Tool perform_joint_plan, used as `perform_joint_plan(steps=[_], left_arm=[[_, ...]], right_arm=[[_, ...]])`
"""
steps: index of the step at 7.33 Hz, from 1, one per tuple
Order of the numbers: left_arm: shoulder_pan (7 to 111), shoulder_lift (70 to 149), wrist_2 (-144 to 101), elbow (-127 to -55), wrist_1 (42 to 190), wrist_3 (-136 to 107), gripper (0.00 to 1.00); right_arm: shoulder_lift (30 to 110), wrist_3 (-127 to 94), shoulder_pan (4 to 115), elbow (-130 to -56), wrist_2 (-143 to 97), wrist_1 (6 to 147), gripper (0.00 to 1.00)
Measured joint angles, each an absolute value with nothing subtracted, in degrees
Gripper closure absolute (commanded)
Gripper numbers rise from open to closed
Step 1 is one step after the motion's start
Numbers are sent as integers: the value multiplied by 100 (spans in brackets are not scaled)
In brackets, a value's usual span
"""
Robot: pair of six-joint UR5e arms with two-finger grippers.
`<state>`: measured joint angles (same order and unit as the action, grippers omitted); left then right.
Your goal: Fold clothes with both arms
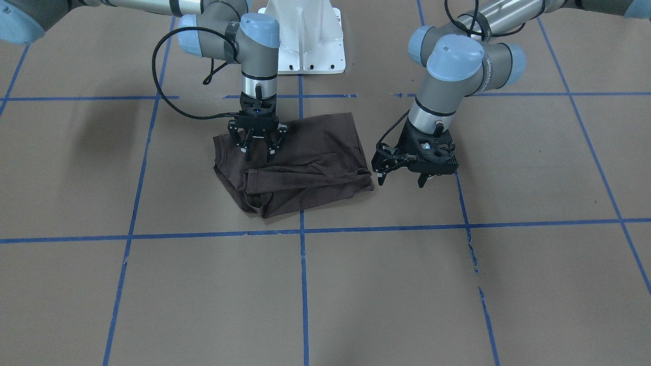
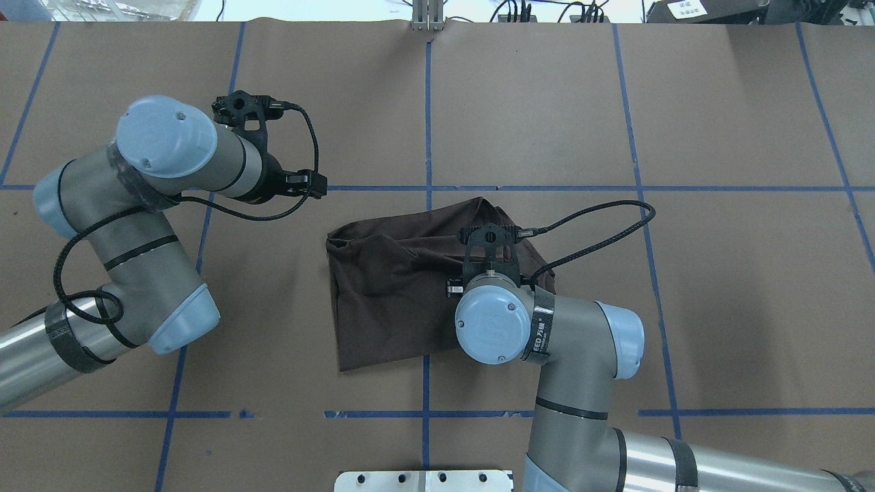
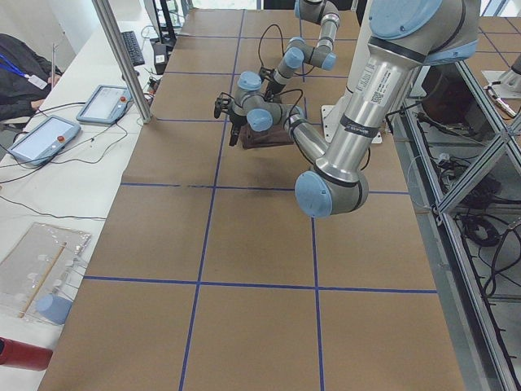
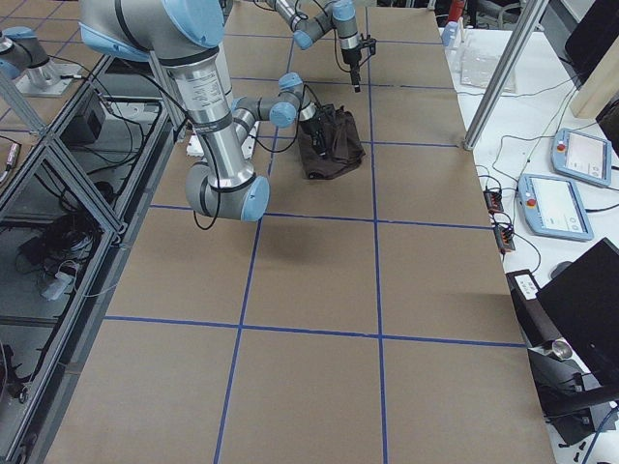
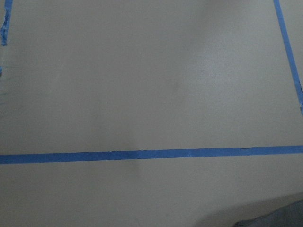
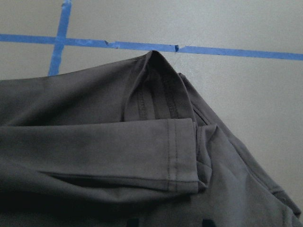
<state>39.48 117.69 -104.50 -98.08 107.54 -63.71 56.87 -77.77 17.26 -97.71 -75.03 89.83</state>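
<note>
On brown paper [image 1: 203, 295] gridded with blue tape [image 1: 304, 284] lies the folded T-shirt [image 1: 305, 152].

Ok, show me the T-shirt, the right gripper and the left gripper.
T-shirt [image 1: 315, 147]: front-facing view, flat upper panel.
right gripper [image 1: 259, 151]: front-facing view, between its jaws.
left gripper [image 1: 402, 179]: front-facing view, between its jaws.

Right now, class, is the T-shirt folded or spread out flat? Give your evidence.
Folded. The T-shirt lies as a compact bundle of overlapping layers, and a hemmed sleeve lies doubled across its body.
</note>
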Motion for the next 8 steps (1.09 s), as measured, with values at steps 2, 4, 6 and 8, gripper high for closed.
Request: perform_joint_plan(steps=[2, 4, 6, 8], left_arm=[[3951, 11763, -10450, -9808, 10750, -6372, 0], [3950, 11765, -10450, -9809, 10753, -6372, 0], [3947, 11767, -10450, -9815, 10752, -6372, 0], [3951, 11758, -10450, -9848, 10751, -6380, 0]], right_arm=[[5690, -7734, 1804, -9672, -7506, 8986, 46], [5668, -7656, 2025, -9505, -7514, 8990, 46], [5470, -7422, 2385, -9148, -7636, 8989, 47], [5000, -7179, 2873, -8431, -7848, 8976, 47]])
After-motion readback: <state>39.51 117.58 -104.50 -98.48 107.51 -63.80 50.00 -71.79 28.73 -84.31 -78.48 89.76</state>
